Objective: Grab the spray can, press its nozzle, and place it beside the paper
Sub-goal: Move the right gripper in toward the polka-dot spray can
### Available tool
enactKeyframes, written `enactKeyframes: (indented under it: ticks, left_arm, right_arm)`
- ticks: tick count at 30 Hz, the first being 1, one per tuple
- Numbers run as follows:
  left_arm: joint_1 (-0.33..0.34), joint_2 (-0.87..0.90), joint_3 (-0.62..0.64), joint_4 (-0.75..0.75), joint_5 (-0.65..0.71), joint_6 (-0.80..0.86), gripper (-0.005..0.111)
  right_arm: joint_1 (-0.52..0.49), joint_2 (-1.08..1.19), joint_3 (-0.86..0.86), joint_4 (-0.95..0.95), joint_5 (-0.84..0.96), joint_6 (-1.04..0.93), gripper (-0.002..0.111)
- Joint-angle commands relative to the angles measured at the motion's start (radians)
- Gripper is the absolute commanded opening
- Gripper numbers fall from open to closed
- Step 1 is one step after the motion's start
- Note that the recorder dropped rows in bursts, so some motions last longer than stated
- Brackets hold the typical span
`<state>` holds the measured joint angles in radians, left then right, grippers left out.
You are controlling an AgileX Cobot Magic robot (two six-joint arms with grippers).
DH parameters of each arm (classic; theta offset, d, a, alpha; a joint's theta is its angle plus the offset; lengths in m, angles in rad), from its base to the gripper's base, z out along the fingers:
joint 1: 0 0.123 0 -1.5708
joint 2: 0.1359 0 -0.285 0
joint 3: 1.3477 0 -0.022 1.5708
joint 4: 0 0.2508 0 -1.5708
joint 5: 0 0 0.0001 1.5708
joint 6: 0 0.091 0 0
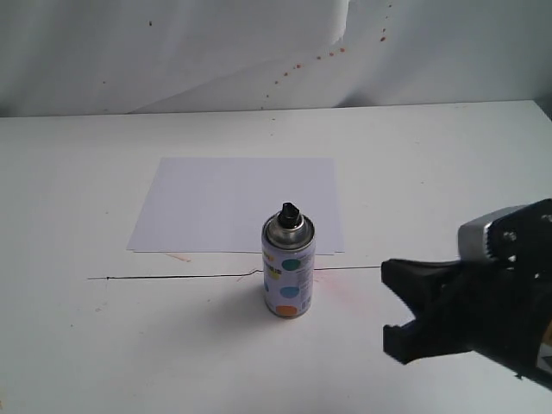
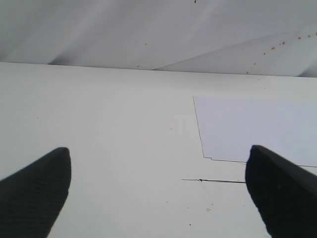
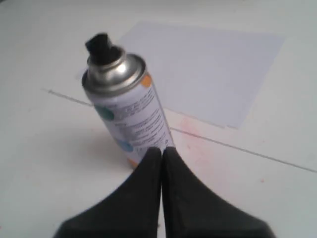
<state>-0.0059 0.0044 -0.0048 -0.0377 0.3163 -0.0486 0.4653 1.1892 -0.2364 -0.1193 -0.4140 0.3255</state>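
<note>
The spray can (image 1: 288, 276) stands upright on the white table just in front of the paper (image 1: 237, 203), its black nozzle (image 1: 288, 213) on top. My right gripper (image 1: 392, 306) hovers to the can's right, apart from it. In the right wrist view its fingers are pressed together with nothing between them, and the right gripper (image 3: 162, 151) points at the lower part of the can (image 3: 126, 114); the nozzle (image 3: 99, 45) and paper (image 3: 208, 69) lie beyond. My left gripper (image 2: 158, 168) is open over bare table, with a corner of the paper (image 2: 257, 129) ahead. The exterior view does not show it.
A thin black line (image 1: 172, 277) runs across the table in front of the paper. A faint reddish stain (image 1: 345, 285) marks the table right of the can. A white backdrop (image 1: 259, 52) with small red specks rises behind the table.
</note>
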Motion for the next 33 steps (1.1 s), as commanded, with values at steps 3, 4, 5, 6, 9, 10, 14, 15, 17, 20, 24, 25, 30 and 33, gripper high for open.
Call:
enactKeyframes:
  ticks: [3, 4, 5, 6, 9, 10, 14, 15, 17, 20, 24, 25, 30, 33]
  left_arm:
    - [-0.005, -0.004, 0.005, -0.005, -0.002, 0.0, 0.089]
    - [-0.005, -0.004, 0.005, -0.005, -0.002, 0.0, 0.089]
    - [-0.005, -0.004, 0.005, -0.005, -0.002, 0.0, 0.089]
    - [-0.005, -0.004, 0.005, -0.005, -0.002, 0.0, 0.089]
    - [-0.005, -0.004, 0.005, -0.005, -0.002, 0.0, 0.089]
    - [-0.005, -0.004, 0.005, -0.005, -0.002, 0.0, 0.089]
    - [-0.005, -0.004, 0.005, -0.005, -0.002, 0.0, 0.089]
    - [-0.005, -0.004, 0.005, -0.005, -0.002, 0.0, 0.089]
    - [-0.005, -0.004, 0.005, -0.005, -0.002, 0.0, 0.089]
    - [-0.005, -0.004, 0.005, -0.005, -0.002, 0.0, 0.089]
    - [-0.005, -0.004, 0.005, -0.005, -0.002, 0.0, 0.089]
    - [-0.005, -0.004, 0.005, -0.005, -0.002, 0.0, 0.089]
    - [-0.005, -0.004, 0.005, -0.005, -0.002, 0.0, 0.089]
    - [-0.005, -0.004, 0.005, -0.005, -0.002, 0.0, 0.089]
  right_arm:
    - [0.071, 0.179, 0.007, -0.013, -0.14, -0.034, 0.0]
    - [0.079, 0.18, 0.007, -0.013, -0.13, -0.034, 0.0]
    - [0.086, 0.18, 0.007, -0.023, -0.127, -0.034, 0.0]
    - [0.086, 0.18, 0.007, -0.052, -0.141, -0.034, 0.0]
    - [0.086, 0.18, 0.007, -0.151, -0.2, -0.034, 0.0]
    - [0.086, 0.18, 0.007, -0.151, -0.203, -0.034, 0.0]
    - [0.083, 0.18, 0.007, -0.151, -0.197, -0.034, 0.017]
    - [0.083, 0.18, 0.007, -0.151, -0.197, -0.034, 0.023]
    - [0.083, 0.18, 0.007, -0.151, -0.194, -0.034, 0.04]
    - [0.083, 0.18, 0.007, -0.151, -0.194, -0.034, 0.068]
    - [0.083, 0.18, -0.014, -0.07, -0.169, -0.034, 0.076]
    - [0.083, 0.18, -0.02, -0.045, -0.157, -0.038, 0.076]
    - [0.083, 0.244, -0.033, 0.014, -0.193, -0.055, 0.076]
    - [0.083, 0.323, -0.033, 0.014, -0.237, -0.055, 0.076]
